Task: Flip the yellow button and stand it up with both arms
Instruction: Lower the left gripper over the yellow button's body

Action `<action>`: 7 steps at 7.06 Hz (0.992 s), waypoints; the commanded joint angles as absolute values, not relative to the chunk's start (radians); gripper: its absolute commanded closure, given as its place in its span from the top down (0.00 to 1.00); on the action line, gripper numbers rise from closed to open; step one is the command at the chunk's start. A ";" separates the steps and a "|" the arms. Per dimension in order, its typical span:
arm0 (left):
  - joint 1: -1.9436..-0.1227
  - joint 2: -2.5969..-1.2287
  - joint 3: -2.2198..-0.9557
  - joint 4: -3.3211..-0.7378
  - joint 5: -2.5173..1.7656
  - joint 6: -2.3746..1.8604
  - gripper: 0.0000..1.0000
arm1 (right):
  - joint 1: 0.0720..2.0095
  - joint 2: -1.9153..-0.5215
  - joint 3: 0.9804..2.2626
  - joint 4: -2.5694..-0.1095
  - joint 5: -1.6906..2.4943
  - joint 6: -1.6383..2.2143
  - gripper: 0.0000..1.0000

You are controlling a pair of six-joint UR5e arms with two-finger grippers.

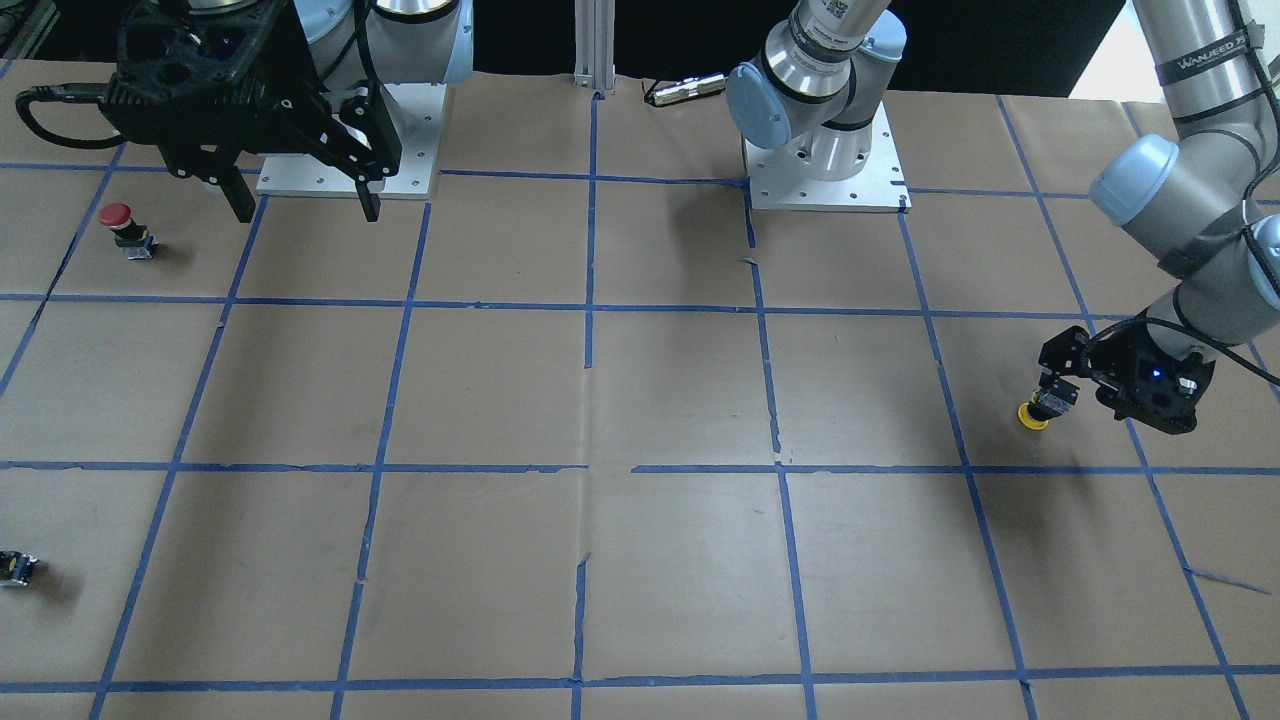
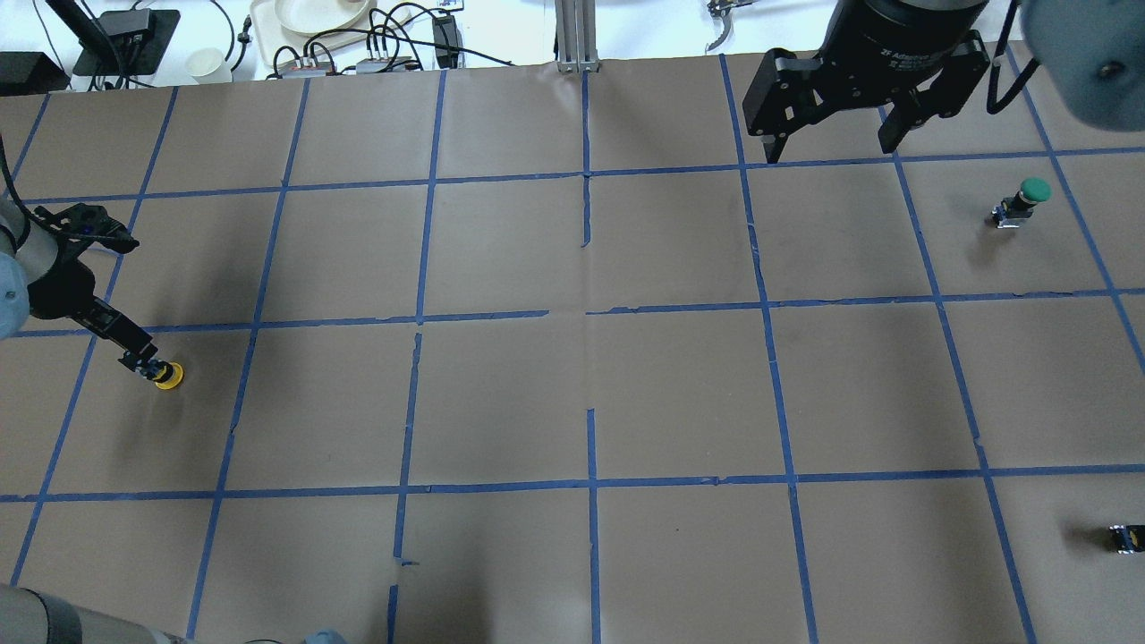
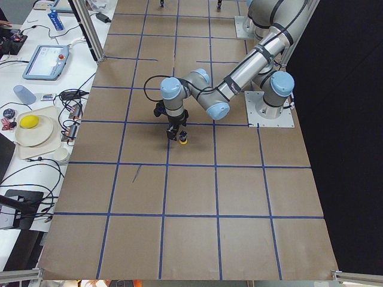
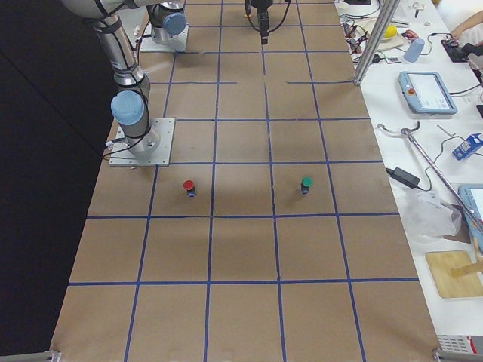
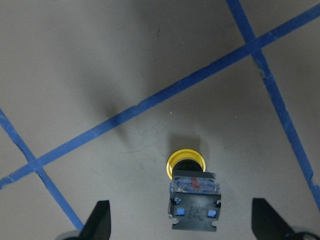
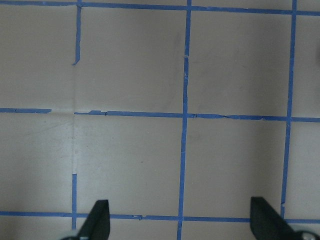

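Cap [image 5: 186,162] down, contact block [image 5: 195,202] up — the yellow button [image 1: 1035,410] rests on the table [image 1: 680,400] upside down and standing straight. It sits inside a taped square on the robot's left side, with its cap just short of a blue tape line [image 5: 150,102].

The left gripper [image 5: 182,222] reaches in low and almost straight down. Its fingers [image 5: 100,222] are spread wide to either side of the block. The wrist view shows bare paper between each finger and the button, so nothing is clamped.

The right gripper [image 1: 305,212] hangs high over the opposite end of the table. Its fingers are likewise apart (its wrist view shows only paper and tape between them).

On that side stand a red button [image 1: 118,222] and a green button [image 2: 1029,195], both cap up and well apart from the yellow one. Of the green one, the front view shows only the base — the picture's edge cuts off the cap.
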State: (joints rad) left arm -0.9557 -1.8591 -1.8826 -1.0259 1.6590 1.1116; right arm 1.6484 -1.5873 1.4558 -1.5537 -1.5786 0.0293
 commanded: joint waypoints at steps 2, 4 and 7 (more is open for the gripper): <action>-0.956 -1.881 -1.887 -1.025 1.667 1.127 1.00 | 1.649 -1.603 1.463 -1.551 -1.569 0.029 1.00; -0.956 -1.890 -1.888 -1.026 1.667 1.126 0.97 | 1.649 -1.605 1.463 -1.546 -1.568 0.035 1.00; -0.956 -1.891 -1.888 -1.026 1.672 1.123 0.65 | 1.646 -1.603 1.462 -1.508 -1.571 0.034 1.00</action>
State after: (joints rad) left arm -0.9557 -1.8899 -1.8884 -1.0262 1.6698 1.1242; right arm 1.6470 -1.6051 1.4605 -1.5126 -1.5708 0.0345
